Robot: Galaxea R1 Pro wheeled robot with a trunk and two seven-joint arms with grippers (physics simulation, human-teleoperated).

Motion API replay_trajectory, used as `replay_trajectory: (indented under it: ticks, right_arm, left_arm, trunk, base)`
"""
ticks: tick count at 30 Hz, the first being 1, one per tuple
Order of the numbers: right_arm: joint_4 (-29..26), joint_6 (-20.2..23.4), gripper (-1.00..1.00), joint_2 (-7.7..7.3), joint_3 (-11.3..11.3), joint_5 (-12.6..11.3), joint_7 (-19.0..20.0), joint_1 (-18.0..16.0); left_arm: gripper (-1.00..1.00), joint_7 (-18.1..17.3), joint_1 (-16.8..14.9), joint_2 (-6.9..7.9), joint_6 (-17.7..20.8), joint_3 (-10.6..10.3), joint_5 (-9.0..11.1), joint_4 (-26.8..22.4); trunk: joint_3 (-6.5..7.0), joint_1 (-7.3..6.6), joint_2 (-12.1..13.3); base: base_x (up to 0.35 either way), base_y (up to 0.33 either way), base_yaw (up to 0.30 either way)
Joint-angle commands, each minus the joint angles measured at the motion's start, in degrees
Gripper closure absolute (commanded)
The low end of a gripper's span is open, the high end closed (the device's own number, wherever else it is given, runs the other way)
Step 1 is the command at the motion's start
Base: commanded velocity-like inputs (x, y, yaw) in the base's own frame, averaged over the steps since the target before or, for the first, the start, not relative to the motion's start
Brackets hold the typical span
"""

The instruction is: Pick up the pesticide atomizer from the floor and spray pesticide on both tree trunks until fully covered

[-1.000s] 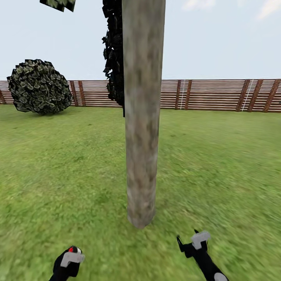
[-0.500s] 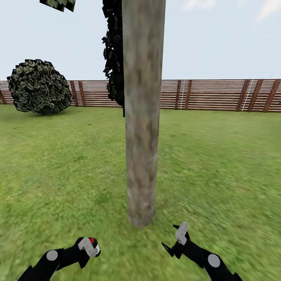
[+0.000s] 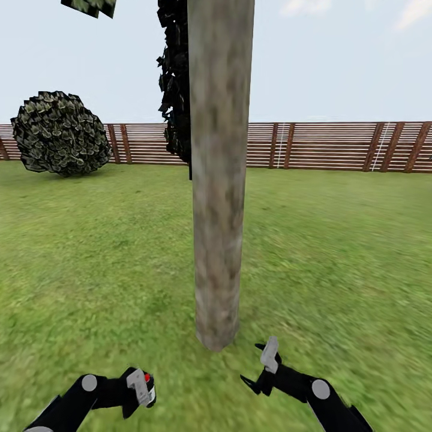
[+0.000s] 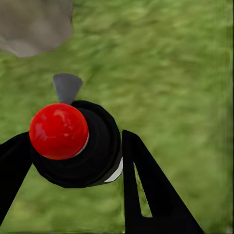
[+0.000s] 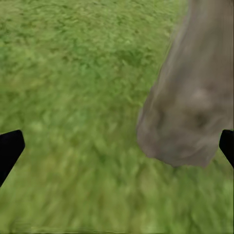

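Note:
One tree's trunk [image 3: 219,210], a mottled grey-beige column, rises from the grass floor [image 3: 336,270] straight ahead. Its base also appears in the right wrist view [image 5: 195,97] and in a corner of the left wrist view [image 4: 34,24]. My left gripper [image 3: 141,387] is low and left of the trunk base, shut on the pesticide atomizer [image 4: 80,146], a black bottle with a red cap and a grey nozzle. My right gripper [image 3: 252,362] is open with nothing in it, just right of the trunk base. Its fingers stand wide apart in the right wrist view [image 5: 117,146]. The pesticide is in view.
A round dark shrub [image 3: 60,133] stands at the back left before a brown slatted fence [image 3: 336,147]. A narrow dark conifer [image 3: 175,90] rises behind the trunk. Lawn stretches away on both sides.
Both arms have swung inward toward the trunk base, the left gripper with the atomizer moving right and the right gripper moving left. The view itself has not shifted.

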Motion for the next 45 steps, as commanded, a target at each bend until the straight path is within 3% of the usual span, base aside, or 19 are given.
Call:
replay_trajectory:
  ticks: [1,2,3,4,8,12,18,22,39,45]
  right_arm:
    - [-0.1,0.0,-1.0,0.3,2.0,1.0,1.3,-0.1]
    - [-0.2,0.0,-1.0,0.65,3.1,1.3,1.9,-0.2]
    - [-0.2,0.1,-1.0,1.94,5.0,1.9,2.7,-0.3]
    - [-0.2,0.1,1.0,2.27,5.2,2.0,2.8,-0.4]
    - [-0.1,0.1,1.0,2.91,6.0,2.9,3.1,-1.9]
    - [-0.2,0.1,1.0,3.63,10.4,4.0,3.1,-2.3]
    - [-0.1,0.1,1.0,5.47,11.1,4.0,3.1,-2.9]
    - [0.0,0.1,1.0,7.14,11.2,4.2,3.1,-3.0]
    - [-0.1,0.3,1.0,7.53,11.2,4.2,3.1,-3.3]
    - [-0.1,2.6,1.0,7.53,11.2,4.2,3.1,-3.6]
  left_arm:
    - [1.0,-0.9,0.0,-0.13,1.0,0.1,-0.9,-0.1]
    - [1.0,-1.3,-0.1,-0.17,1.6,0.0,-1.3,-0.2]
    - [1.0,-1.9,-0.3,-0.28,2.8,0.0,-1.9,-0.5]
    - [1.0,-2.0,-0.3,-0.3,2.9,-0.1,-2.1,-0.5]
    - [1.0,-2.3,-0.4,-0.8,3.2,-1.9,-3.2,-0.6]
    - [1.0,-2.4,-0.5,-2.72,3.2,-3.2,-5.8,-0.5]
    - [1.0,-2.5,-1.3,-4.4,3.2,-3.7,-7.3,-0.5]
    - [1.0,-2.5,-2.0,-6.31,3.2,-3.7,-10.1,-0.5]
    - [1.0,-2.6,-3.6,-9.49,3.0,-3.7,-10.7,-0.6]
    - [1.0,-2.6,-4.2,-10.17,2.7,-3.7,-10.7,-1.6]
  trunk:
    - [0.0,0.0,0.0]
    - [0.0,0.0,0.0]
    - [0.0,0.0,0.0]
    - [0.0,0.0,0.0]
    - [0.0,0.0,0.0]
    - [0.0,0.0,0.0]
    - [0.0,0.0,0.0]
    - [0.0,0.0,0.0]
    - [0.0,0.0,0.0]
    - [0.0,0.0,0.0]
  base:
    - [0.0,0.0,0.0]
    - [0.0,0.0,0.0]
    - [0.0,0.0,0.0]
    - [0.0,0.0,0.0]
    - [0.0,0.0,0.0]
    - [0.0,0.0,0.0]
    - [0.0,0.0,0.0]
    - [0.0,0.0,0.0]
    - [0.0,0.0,0.0]
    - [0.0,0.0,0.0]
